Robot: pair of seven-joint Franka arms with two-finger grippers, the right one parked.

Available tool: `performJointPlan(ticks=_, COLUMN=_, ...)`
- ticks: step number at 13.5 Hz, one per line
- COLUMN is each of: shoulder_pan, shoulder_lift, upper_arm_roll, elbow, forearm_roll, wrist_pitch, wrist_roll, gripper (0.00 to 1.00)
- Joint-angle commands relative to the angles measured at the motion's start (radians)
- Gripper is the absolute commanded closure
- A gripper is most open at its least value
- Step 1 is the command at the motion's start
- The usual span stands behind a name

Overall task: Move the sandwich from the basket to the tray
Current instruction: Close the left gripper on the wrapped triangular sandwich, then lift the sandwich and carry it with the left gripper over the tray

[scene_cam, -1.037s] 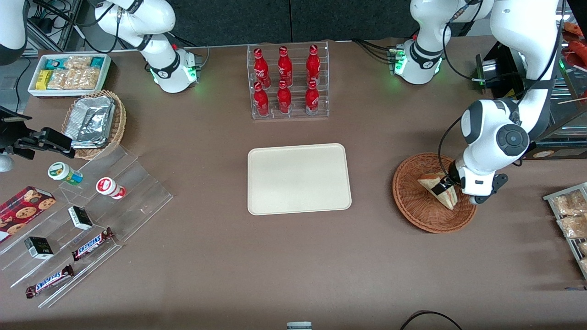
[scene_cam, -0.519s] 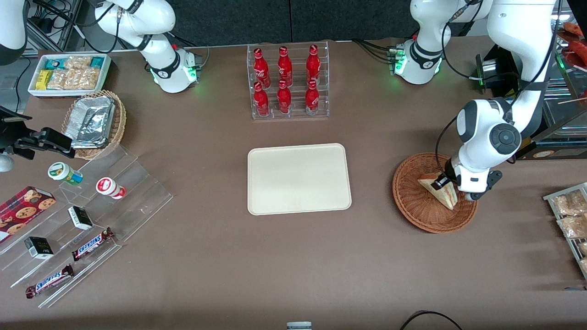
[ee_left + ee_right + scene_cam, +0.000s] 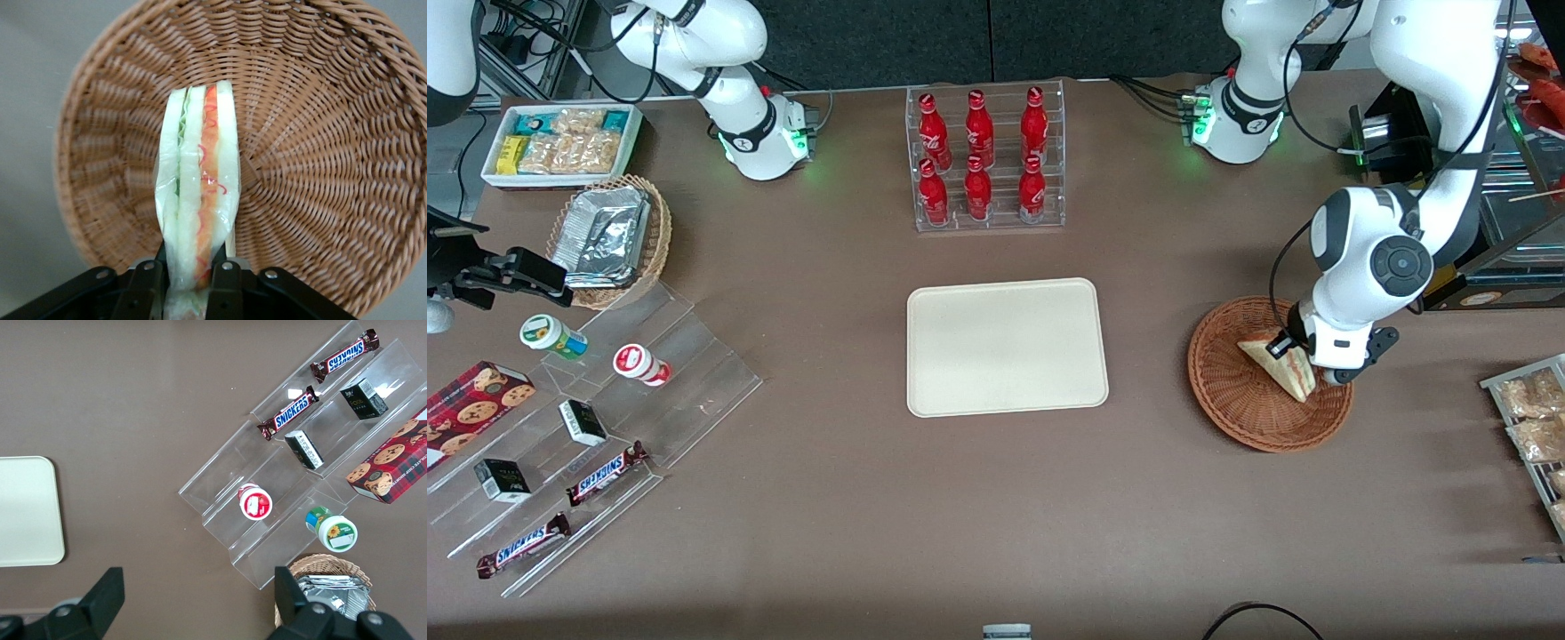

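Between the two black fingers (image 3: 145, 288) of the gripper (image 3: 185, 285), the sandwich (image 3: 198, 193) is being pinched at its wide end, its layered edge being shown to the wrist camera. Over the woven wicker basket (image 3: 1232, 391) the wedge is being held, its tip being pointed toward about ten o'clock in the front view. At nine o'clock from the basket, well apart from it, the empty cream tray (image 3: 1007, 348) is being left on the brown table (image 3: 996, 498).
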Motion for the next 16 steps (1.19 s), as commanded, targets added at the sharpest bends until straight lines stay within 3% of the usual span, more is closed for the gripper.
performJointPlan(ticks=1, shoulder_pan=-0.006, shoulder_lift=-0.046, upper_arm_roll=-0.067, elbow=0.068, forearm_roll=0.03, wrist_pitch=-0.116, wrist_roll=-0.007, gripper=1.0)
performJointPlan(ticks=6, shoulder_pan=-0.006, shoulder_lift=-0.025, upper_arm_roll=-0.23, elbow=0.137, forearm_roll=0.017, wrist_pitch=-0.155, wrist_roll=0.036, gripper=1.0)
performJointPlan(ticks=13, shoulder_pan=-0.015, shoulder_lift=0.147, upper_arm_roll=-0.494, elbow=0.284, forearm_roll=-0.005, wrist_pitch=-0.156, wrist_roll=-0.027, gripper=1.0)
performJointPlan(ticks=16, shoulder_pan=-0.144, shoulder_lift=0.265, upper_arm_roll=-0.493, elbow=0.373, forearm_roll=0.035, wrist_pitch=-0.155, wrist_roll=-0.094, gripper=1.0)
